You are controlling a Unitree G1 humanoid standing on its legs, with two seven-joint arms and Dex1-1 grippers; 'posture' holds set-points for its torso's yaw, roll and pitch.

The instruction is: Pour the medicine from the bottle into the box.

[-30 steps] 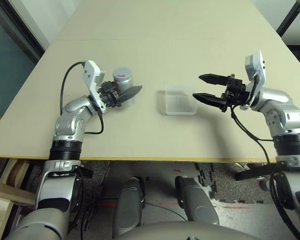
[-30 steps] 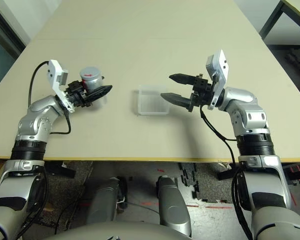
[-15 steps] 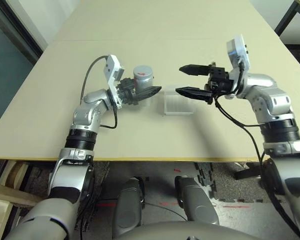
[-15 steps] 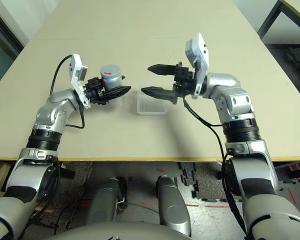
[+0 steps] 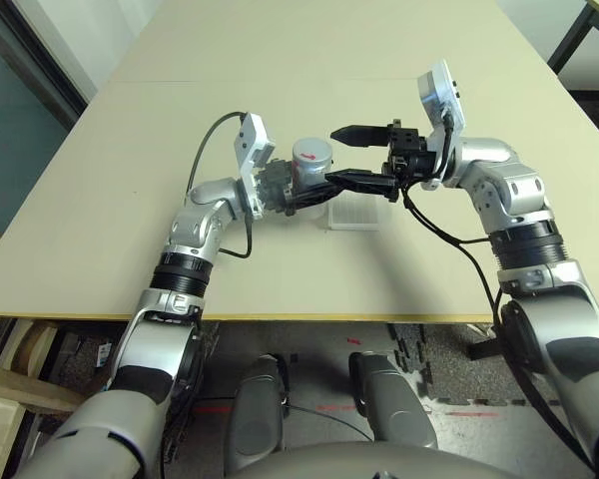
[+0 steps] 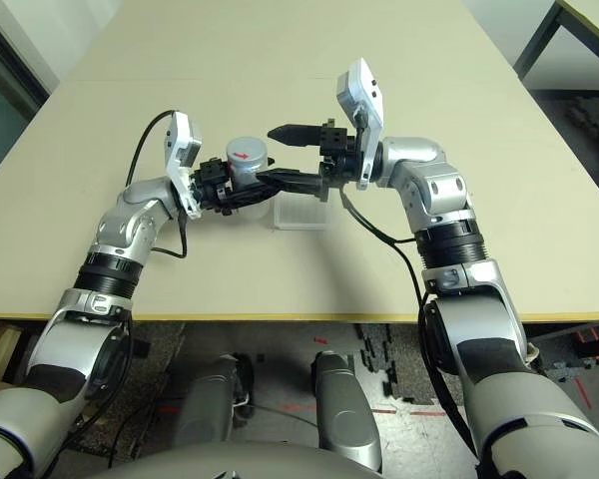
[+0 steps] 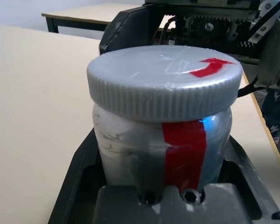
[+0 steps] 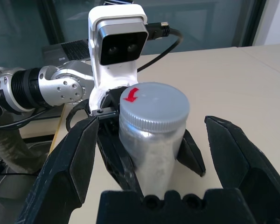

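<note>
Fingers of the left gripper (image 5: 309,189) are clamping the bottle (image 5: 310,172) upright just above the counter (image 5: 280,60), while the right gripper (image 5: 351,155) is holding its fingers wide apart on either side of the grey cap (image 7: 164,80). Pouring is not yet starting, judging by the cap sitting on. Beside the bottle, the box (image 5: 354,213) is lying apparently empty. No medicine is showing.
</note>
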